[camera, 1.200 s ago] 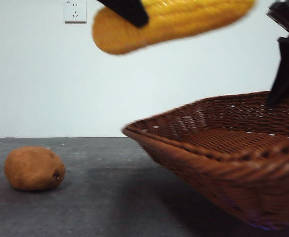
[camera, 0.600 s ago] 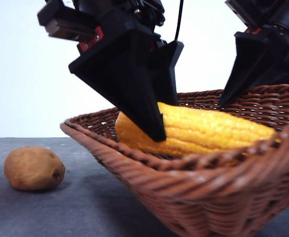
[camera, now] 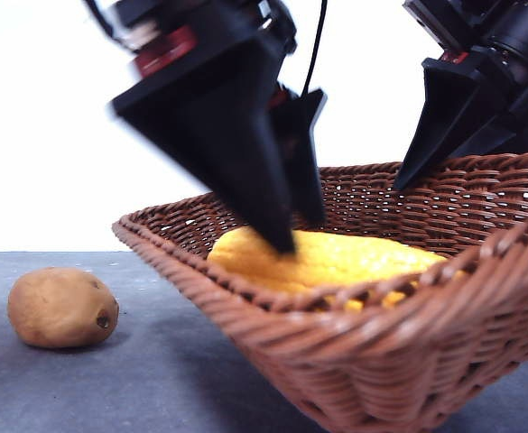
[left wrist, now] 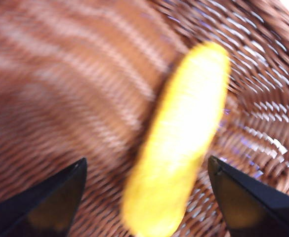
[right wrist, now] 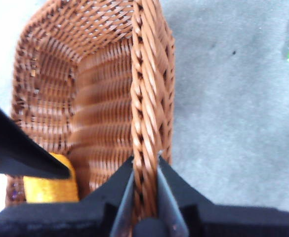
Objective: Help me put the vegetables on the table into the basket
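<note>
My front camera sits low, level across the table (camera: 83,388). Both my wrist cameras look steeply down, close in. All three share the basket (camera: 408,352) and corn (left wrist: 176,143).

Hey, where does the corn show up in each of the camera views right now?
Front view: the corn lies inside the basket, under the left hand.
Left wrist view: the corn fills the middle, on the basket floor between that hand's spread jaws.
Right wrist view: only one end of the corn shows, inside the basket, beside the right hand clamped on the rim.
Shared landmark: the brown wicker weave of the basket.
</note>
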